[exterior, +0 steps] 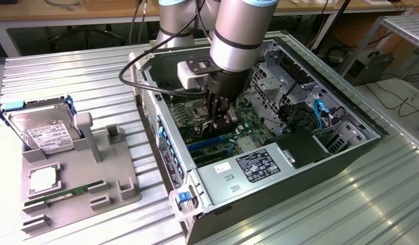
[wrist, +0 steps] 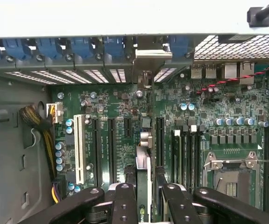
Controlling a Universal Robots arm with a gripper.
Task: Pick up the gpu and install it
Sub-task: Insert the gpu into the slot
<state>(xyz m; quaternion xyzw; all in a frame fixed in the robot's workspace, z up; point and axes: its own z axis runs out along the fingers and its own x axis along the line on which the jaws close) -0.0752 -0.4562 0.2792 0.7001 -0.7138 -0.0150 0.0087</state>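
1. black, thin rectangular gpu card with a silvery metal bracket at its far end stands on edge between the gripper's black fingers, which are clenched on it.
2. the gripper is lowered inside the open grey computer case, just above the green motherboard.
3. the card's bracket meets the case's rear wall among the blue slot clips, ahead of the gripper.
4. black expansion slots and one white slot lie beside the card.
5. the silver hard drive with blue rails sits on a grey holder tray, well apart from the gripper, outside the case.
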